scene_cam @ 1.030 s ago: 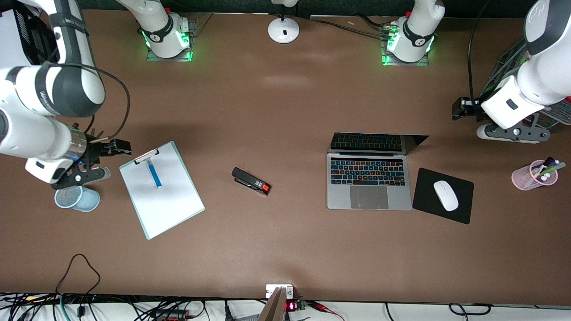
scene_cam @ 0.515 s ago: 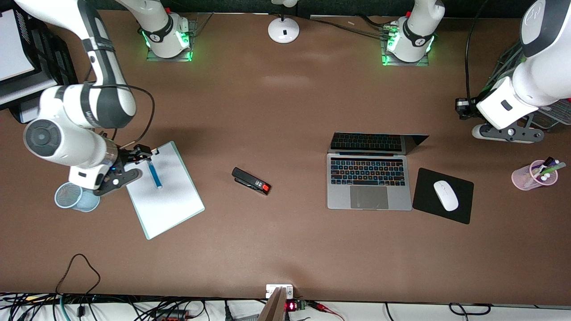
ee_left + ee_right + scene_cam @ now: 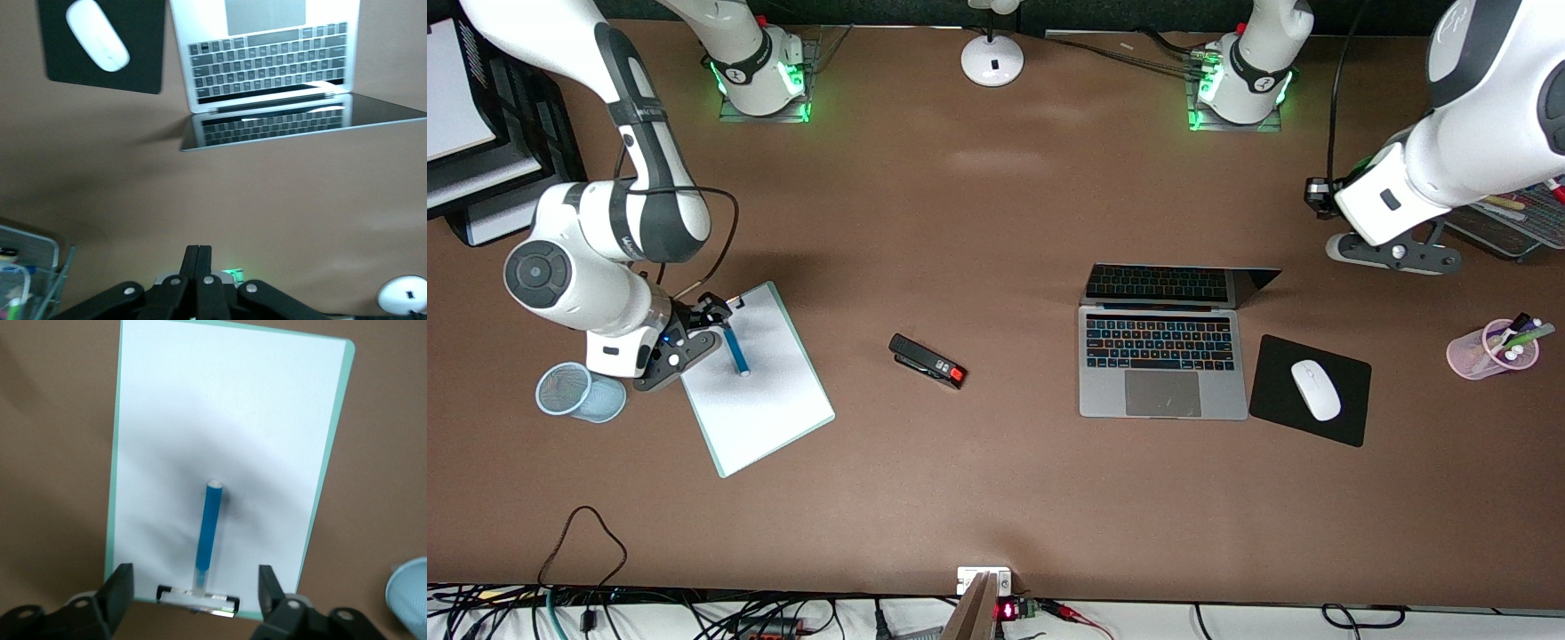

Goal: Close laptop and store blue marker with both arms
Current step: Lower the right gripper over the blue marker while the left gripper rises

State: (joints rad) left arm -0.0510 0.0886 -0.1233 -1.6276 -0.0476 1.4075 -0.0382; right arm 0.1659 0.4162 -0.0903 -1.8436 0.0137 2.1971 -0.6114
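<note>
- Right wrist view: the blue marker (image 3: 209,532) lies on the white clipboard (image 3: 227,420), its long axis running straight away from the right gripper (image 3: 195,590) and centred in the gap between the two fingers (image 3: 119,591), which stand wide apart with nothing between them.
- The marker's near end sits at the clipboard's metal clip (image 3: 197,599), just under the gripper (so a straight descent looks like all that is needed, with the clip the thing most likely to foul a fingertip).
- In the front view the right gripper (image 3: 685,342) hangs over the clip end of the clipboard (image 3: 760,404), beside the marker (image 3: 735,348); the right arm is far the nearer to it, folded down with its wrist pointing at the table.
- The blue mesh cup (image 3: 578,395) stands just beside the clipboard, toward the right arm's end of the table.
- The laptop (image 3: 1161,364) is open, its lid (image 3: 1174,284) raised, near the black mouse pad (image 3: 1312,391).
- The left gripper (image 3: 197,280) has its fingers pressed together and empty; it is over bare table with its wrist facing the laptop's screen (image 3: 300,123), and its arm reaches in from its own end of the table.
</note>
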